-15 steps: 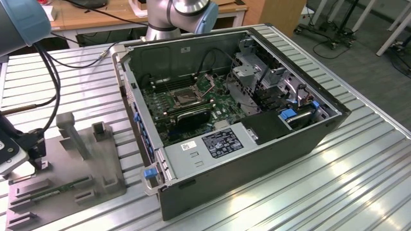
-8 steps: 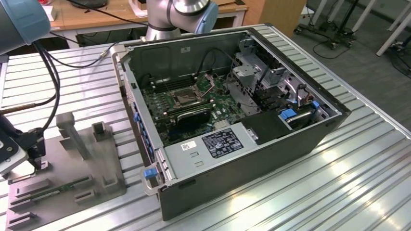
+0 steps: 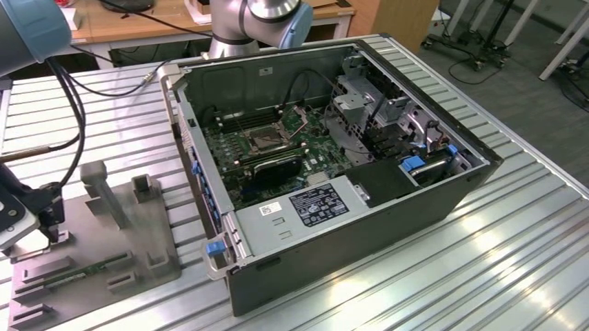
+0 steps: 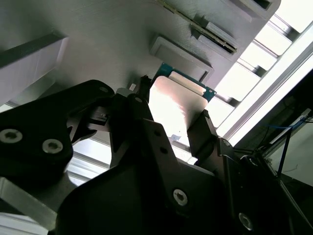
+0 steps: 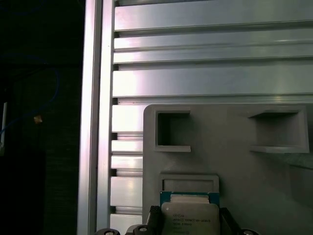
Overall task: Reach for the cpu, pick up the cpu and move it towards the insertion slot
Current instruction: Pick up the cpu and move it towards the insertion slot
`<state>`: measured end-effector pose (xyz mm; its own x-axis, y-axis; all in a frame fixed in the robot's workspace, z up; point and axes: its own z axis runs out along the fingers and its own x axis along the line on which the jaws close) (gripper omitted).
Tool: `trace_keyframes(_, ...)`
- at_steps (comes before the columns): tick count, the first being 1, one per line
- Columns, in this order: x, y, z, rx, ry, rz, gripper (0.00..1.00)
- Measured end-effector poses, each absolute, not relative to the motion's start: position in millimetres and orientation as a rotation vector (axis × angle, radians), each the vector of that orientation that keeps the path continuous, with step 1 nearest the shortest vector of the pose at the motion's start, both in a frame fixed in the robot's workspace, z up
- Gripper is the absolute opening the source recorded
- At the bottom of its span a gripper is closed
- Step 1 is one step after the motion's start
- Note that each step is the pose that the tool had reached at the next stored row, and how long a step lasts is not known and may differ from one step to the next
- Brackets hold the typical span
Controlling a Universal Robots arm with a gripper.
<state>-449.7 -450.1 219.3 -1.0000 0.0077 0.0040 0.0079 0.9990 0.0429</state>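
The cpu (image 5: pixel 190 216) is a small thin square chip, a pale silvery metal lid on a green board whose edge peeps out round the lid. It lies flat, lid up, between the two black fingers (image 4: pixel 204 128) of the gripper (image 4: pixel 174 113), which pinch it by two opposite edges. It is too nearly square to have a real long axis. Its lines of print run across from one finger to the other, and its two free edges face toward and away from the wrist. It sits at the rim of a shallow rectangular nest (image 5: pixel 190 182) in the flat gray fixture plate (image 5: pixel 234 166); whether it touches the plate I cannot tell.

The first wrist view looks down on the lid and gives the print, two deeper square pockets (image 5: pixel 171 129) farther along the plate, and the ribbed aluminium table (image 5: pixel 210 78) past them. The second wrist view looks along the fingers: the lid is a white glare, and the grip on both sides is plain.

The exterior view gives the layout. The plate lies at about eight o'clock from the open black computer case (image 3: pixel 368 227), with a long narrow green memory stick (image 3: pixel 78 271) on it. The insertion slot (image 3: pixel 266 141), a square dark socket in a silvery frame, sits on the board inside the case, at about two o'clock from the plate and well apart from it.
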Motion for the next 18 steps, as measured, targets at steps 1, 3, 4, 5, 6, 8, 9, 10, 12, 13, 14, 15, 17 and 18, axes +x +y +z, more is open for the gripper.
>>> trace_keyframes(1, -450, -450, 220, -0.012, -3.137, -0.067, 0.55)
trace_keyframes(3, -450, -450, 223, -0.012, -3.137, -0.067, 0.55)
trace_keyframes(4, -450, -450, 224, -0.012, -3.137, -0.067, 0.55)
trace_keyframes(5, -450, -450, 225, -0.012, -3.137, -0.067, 0.55)
trace_keyframes(6, -450, -450, 226, -0.012, -3.137, -0.068, 0.55)
trace_keyframes(8, -450, -450, 227, -0.012, -3.137, -0.068, 0.55)
trace_keyframes(9, -450, -450, 228, -0.012, -3.137, -0.068, 0.55)
trace_keyframes(10, -450, -450, 228, -0.012, -3.137, -0.067, 0.55)
trace_keyframes(12, -450, -450, 230, -0.012, -3.137, -0.067, 0.55)
trace_keyframes(13, -450, -450, 231, -0.012, -3.137, -0.067, 0.55)
trace_keyframes(14, -450, -450, 231, -0.012, -3.137, -0.067, 0.55)
trace_keyframes(15, -450, -450, 232, -0.012, -3.137, -0.067, 0.55)
trace_keyframes(17, -450, -450, 233, -0.012, -3.137, -0.068, 0.55)
trace_keyframes(18, -450, -450, 234, -0.012, -3.137, -0.067, 0.55)
